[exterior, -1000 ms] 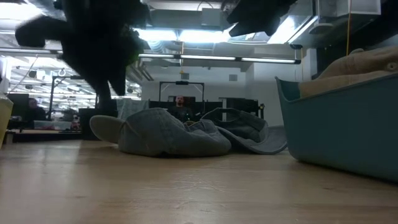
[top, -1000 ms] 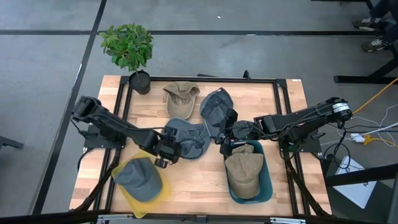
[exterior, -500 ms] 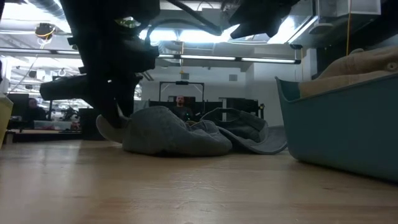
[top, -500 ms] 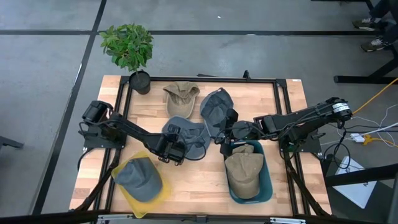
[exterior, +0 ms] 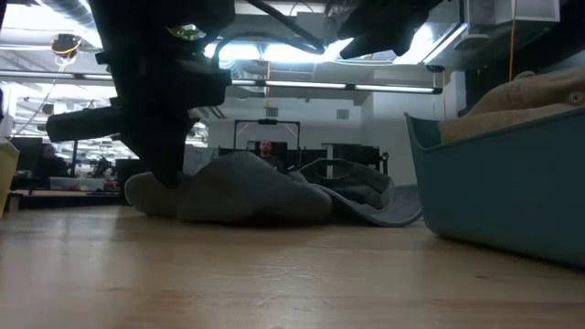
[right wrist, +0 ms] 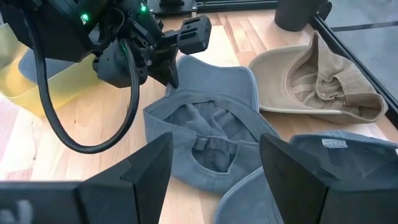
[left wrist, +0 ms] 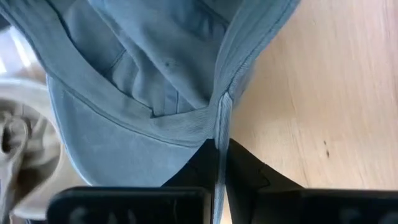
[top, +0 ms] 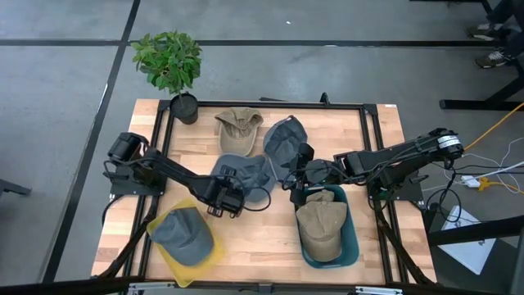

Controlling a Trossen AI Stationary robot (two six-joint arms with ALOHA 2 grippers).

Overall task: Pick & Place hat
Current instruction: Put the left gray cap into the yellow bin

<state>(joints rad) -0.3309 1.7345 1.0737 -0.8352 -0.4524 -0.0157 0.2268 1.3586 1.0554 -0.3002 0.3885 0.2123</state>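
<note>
Left wrist view is showing the left gripper with its fingers pinching the thin edge of the grey cap, which is lying on the table with its crown stretching straight ahead of the fingers. High view is placing that cap mid-table, just beside the yellow tray that is already holding another cap, so the left arm is looking better placed for the carry. Right gripper is hovering near the teal bin, fingers spread and empty.
</note>
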